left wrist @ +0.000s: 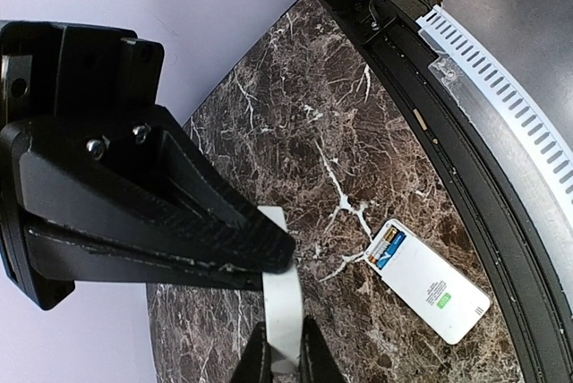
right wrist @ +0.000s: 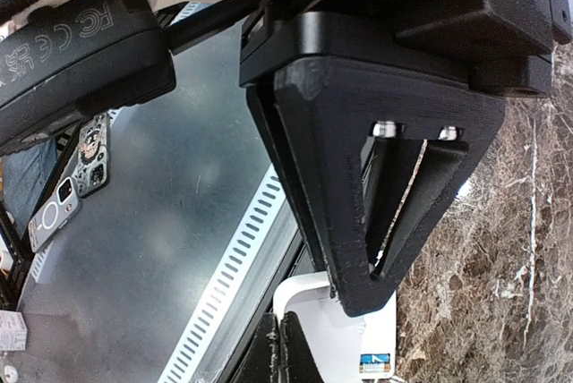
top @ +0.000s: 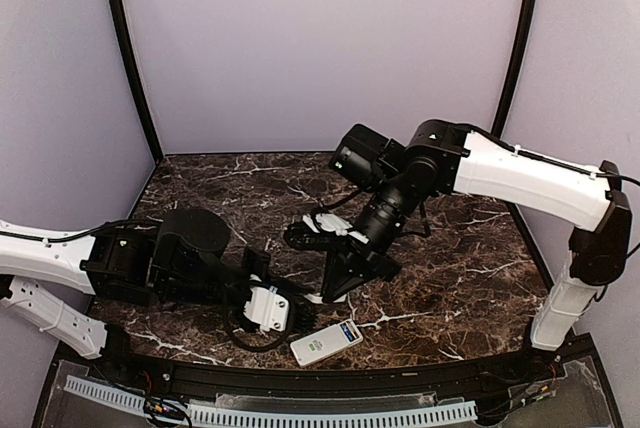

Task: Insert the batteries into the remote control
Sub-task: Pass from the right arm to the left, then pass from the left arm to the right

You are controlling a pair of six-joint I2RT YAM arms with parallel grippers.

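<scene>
At the near edge, count: one remote control (top: 322, 344), lying flat on the table (top: 480, 278) just inside its near rim, a little left of centre.
Remote, look: small white rectangle, plain back up, a small printed label on it; long axis slanted, its right end farther from the rim than its left.
Remote, compartment: uncovered at the right end, a short open recess.
Batteries (left wrist: 387, 245): blue with pale ends, sitting inside that recess; whether one or two, the views are too small to tell.
Cover plate (left wrist: 285, 338), count: one, a thin white strip, held up above the remote and apart from it.
Left gripper (left wrist: 277, 293): high over the table, above the remote; fingers closed narrow on the cover plate, which sticks out past the upper fingertip.
Right gripper (top: 338, 286): just beyond the remote's battery end, pointing down and toward the near side; fingers pressed together with nothing between them; held high, clear of the remote.
Arms, count: two, one from each side.
Table, look: dark brown marble pattern with white veins.
Far side: pale lilac walls with dark corner posts.
</scene>
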